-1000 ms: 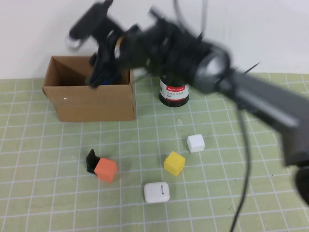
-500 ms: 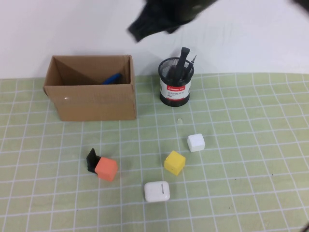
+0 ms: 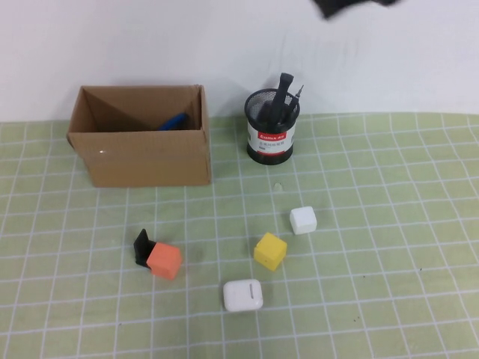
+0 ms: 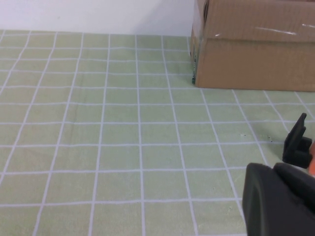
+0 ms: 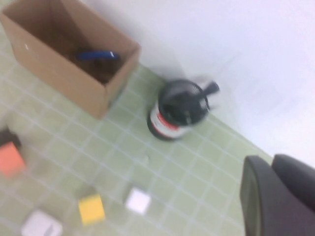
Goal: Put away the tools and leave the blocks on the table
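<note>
The blue-handled pliers lie inside the cardboard box. The thick black-handled screwdriver and the thin screwdriver stand in the black mesh cup. The red-handled scissors are out of view. The orange block, yellow block and white block sit on the green mat. My right gripper is high above the mat, shut and empty; its arm is a dark blur at the top edge of the high view. My left gripper is shut and empty, low over the mat left of the box.
A white earbud case lies in front of the yellow block. A small black piece leans against the orange block and also shows in the left wrist view. A white wall runs behind the box and cup.
My right arm has risen from over the box and swung up and to the right, almost out of the high view. The blue pliers stay in the box.
</note>
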